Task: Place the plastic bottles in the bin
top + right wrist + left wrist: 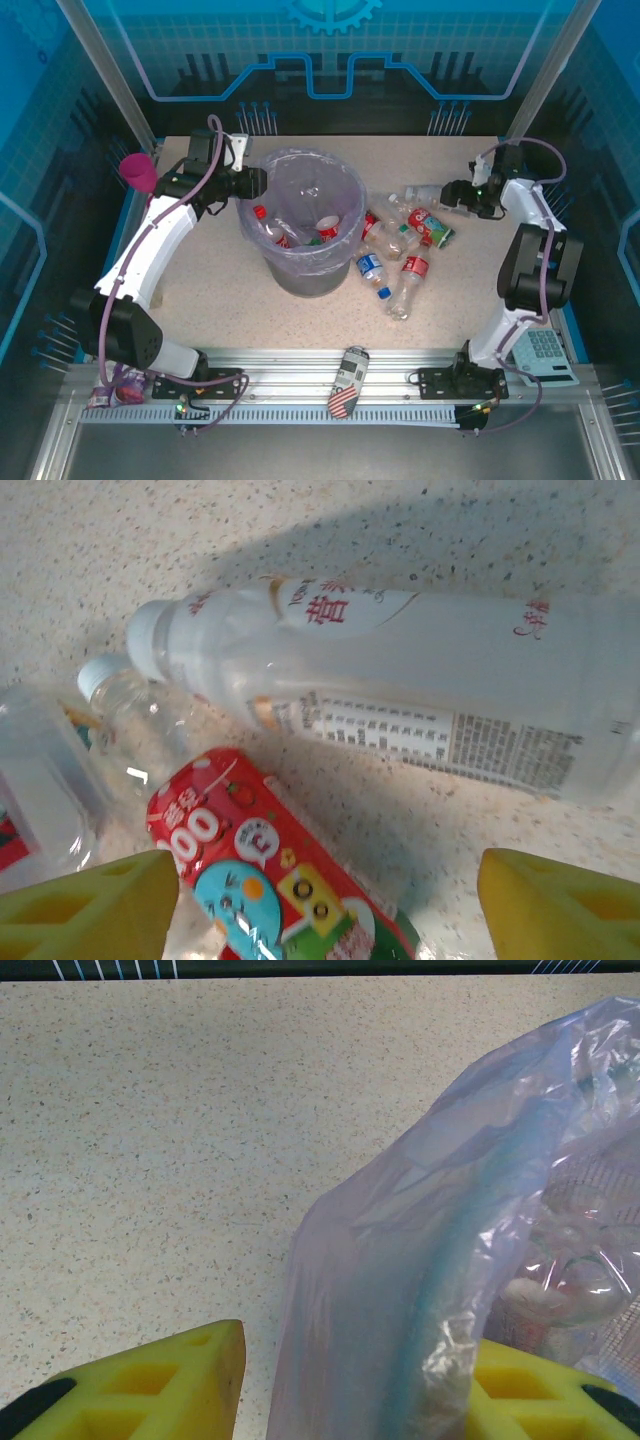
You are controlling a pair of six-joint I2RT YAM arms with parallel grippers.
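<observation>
**Top view**
Table: the top (200,290) is sandy with tiny dark specks. Its left side is flat and bare.
Room: blue walls (60,100) with light blue line patterns stand on three sides. Grey metal rails (280,362) run along the front.
Bin: the round grey bin (300,278) stands in the middle of the table. A purple see-through bag (300,168) is folded over its rim.
Bottles: a few, one with a red cap (327,228), lie inside the bin. A heap (400,250) with red, blue and green labels lies on the table just right of it.
Left gripper: it (252,183) is at the bin's back-left rim.
Right gripper: it (452,195) is low at the far right end of the heap.
Other things: a pink cup (138,175) is at the back-left edge. A patterned can (347,383) lies on the rails. A calculator (545,355) is by the right arm.

**Left wrist view**
Table: the speckled top (150,1140) runs back to a dark strip.
Bag: it (400,1260) rises crinkly on the right. Blurry bottle shapes (560,1290) show through it.
Left gripper: it (357,1360) has the bin's bagged rim between its part-open yellow fingers (150,1385).

**Right wrist view**
Table: the speckled top (120,540) has a soft shadow across it.
Bottles: a white bottle (400,710) lies on its side. A red bottle (260,870) lies below it. A clear bottle (130,710) with a pale cap is on the left.
Right gripper: its (330,870) yellow fingers (560,910) are far apart and hold nothing.
</observation>
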